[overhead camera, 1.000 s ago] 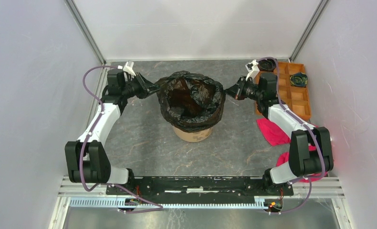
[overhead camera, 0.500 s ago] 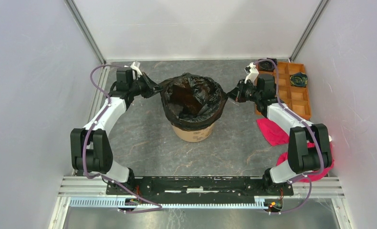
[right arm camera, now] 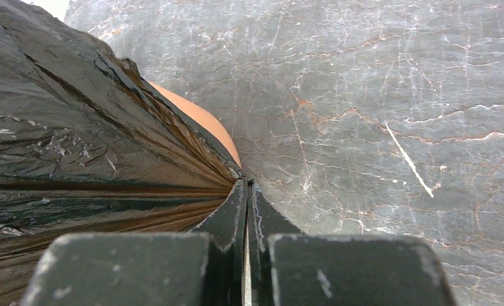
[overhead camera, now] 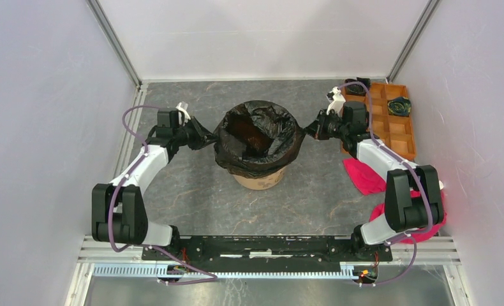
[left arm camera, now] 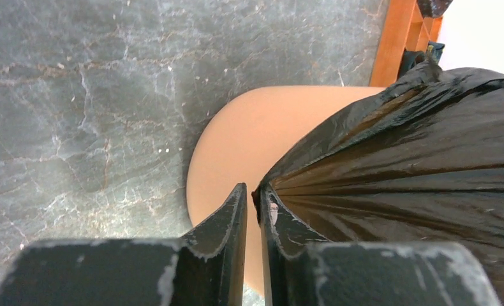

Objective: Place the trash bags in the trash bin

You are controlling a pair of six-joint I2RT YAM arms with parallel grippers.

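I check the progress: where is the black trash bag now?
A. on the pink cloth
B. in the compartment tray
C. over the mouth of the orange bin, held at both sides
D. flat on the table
C: the trash bag covers the rim of the bin; left hand and right hand pinch opposite sides.

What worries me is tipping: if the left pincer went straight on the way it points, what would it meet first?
Likely the orange trash bin, just beyond the left pincer, beside the trash bag it pinches; depth is unclear.
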